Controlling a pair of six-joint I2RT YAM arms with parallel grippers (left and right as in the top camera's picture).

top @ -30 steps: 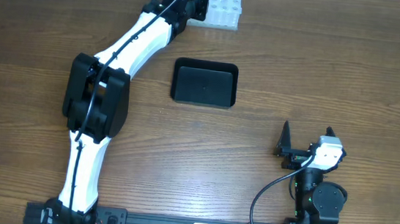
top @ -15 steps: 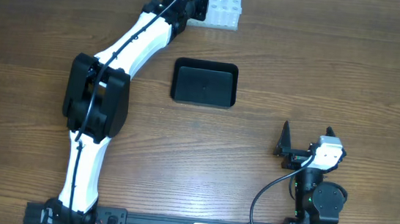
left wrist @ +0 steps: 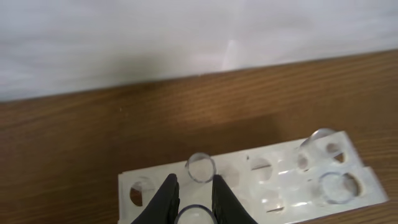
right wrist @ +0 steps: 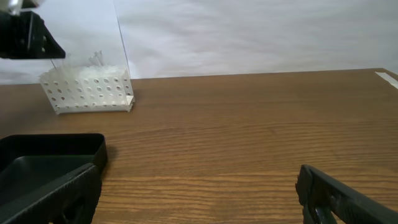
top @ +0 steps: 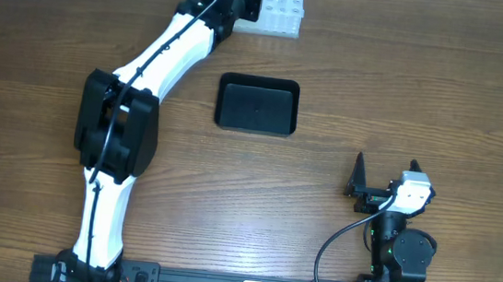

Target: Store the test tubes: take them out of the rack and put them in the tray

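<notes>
rack (top: 279, 16) upper centre, at frame top, long axis left-right, desk (top: 443, 76) far edge close behind | left fingers (left wrist: 163, 200) clenched on test tube (left wrist: 193, 215), upright in rack, rim up | tray (top: 257, 104) centre, open desk all round | right fingers (right wrist: 56, 193) spread wide, lower right

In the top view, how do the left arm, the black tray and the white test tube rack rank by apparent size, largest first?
1. left arm, clearly largest.
2. black tray.
3. white test tube rack; the arm covers its left end, yet it looks smaller than the tray.
</notes>
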